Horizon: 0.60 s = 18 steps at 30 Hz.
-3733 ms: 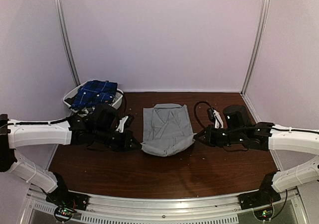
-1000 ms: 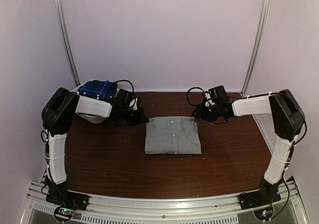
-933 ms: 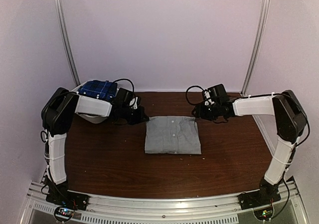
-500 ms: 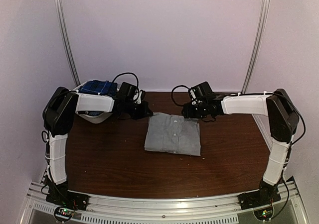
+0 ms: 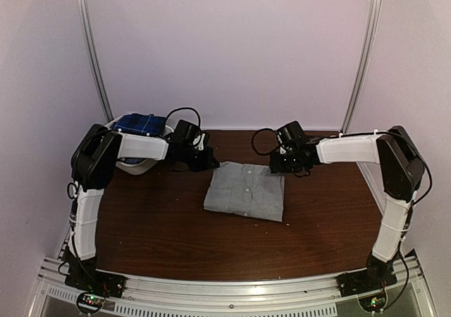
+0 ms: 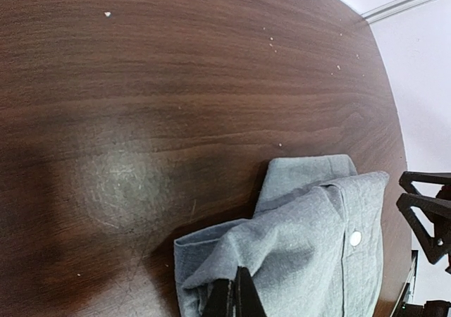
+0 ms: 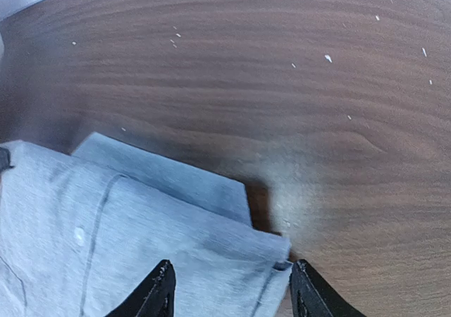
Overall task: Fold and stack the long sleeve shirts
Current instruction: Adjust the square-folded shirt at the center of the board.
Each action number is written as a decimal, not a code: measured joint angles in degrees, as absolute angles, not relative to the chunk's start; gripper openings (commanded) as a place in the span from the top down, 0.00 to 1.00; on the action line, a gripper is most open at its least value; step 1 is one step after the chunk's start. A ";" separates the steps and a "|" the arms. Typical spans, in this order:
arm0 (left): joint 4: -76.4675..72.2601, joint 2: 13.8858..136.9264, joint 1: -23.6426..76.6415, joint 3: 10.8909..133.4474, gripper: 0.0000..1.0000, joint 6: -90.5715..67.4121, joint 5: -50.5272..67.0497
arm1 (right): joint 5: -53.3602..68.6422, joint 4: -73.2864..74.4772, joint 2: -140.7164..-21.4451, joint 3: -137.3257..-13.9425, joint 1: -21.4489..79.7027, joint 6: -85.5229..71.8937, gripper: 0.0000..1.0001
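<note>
A plain grey long sleeve shirt [image 5: 245, 191] lies folded into a rectangle in the middle of the table. My left gripper [image 5: 213, 163] is at its far left corner. In the left wrist view the left gripper [image 6: 235, 296] is shut, pinching a raised fold of the grey shirt [image 6: 317, 239]. My right gripper [image 5: 280, 168] is at the far right corner. In the right wrist view the right gripper [image 7: 232, 289] is open, its fingertips [image 7: 161, 289] spread to either side of the grey shirt's [image 7: 141, 232] corner. A dark blue plaid shirt [image 5: 139, 124] lies in the basket.
The white basket [image 5: 135, 166] stands at the far left corner, partly behind my left arm. The right gripper's black fingers [image 6: 423, 211] show at the right edge of the left wrist view. Walls close in the table at the back and sides.
Both grippers have moved farther back, to the shirt's far edge. The left one has lifted its corner into a fold, and the shirt has shifted slightly. The right jaws have gone from shut to part open.
</note>
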<state>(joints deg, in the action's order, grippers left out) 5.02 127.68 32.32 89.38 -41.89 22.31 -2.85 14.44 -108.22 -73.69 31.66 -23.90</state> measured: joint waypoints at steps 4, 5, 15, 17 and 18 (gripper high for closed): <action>5.04 127.68 32.32 89.38 1.00 -41.91 22.35 | 0.16 11.00 -105.62 -66.39 28.45 -23.70 0.45; 5.04 127.68 32.32 89.38 1.00 -41.91 22.37 | 1.37 9.96 -105.12 -64.99 27.81 -23.70 0.45; 5.04 127.70 32.32 89.38 1.00 -41.95 22.61 | 14.61 -4.89 -105.08 -59.37 23.64 -23.73 0.52; 5.04 127.72 32.32 89.38 1.00 -41.98 22.72 | 16.05 -6.66 -105.47 -59.35 23.46 -23.77 0.53; 5.04 127.72 32.32 89.38 1.00 -42.02 22.76 | 16.69 -7.40 -105.69 -59.35 23.31 -23.79 0.54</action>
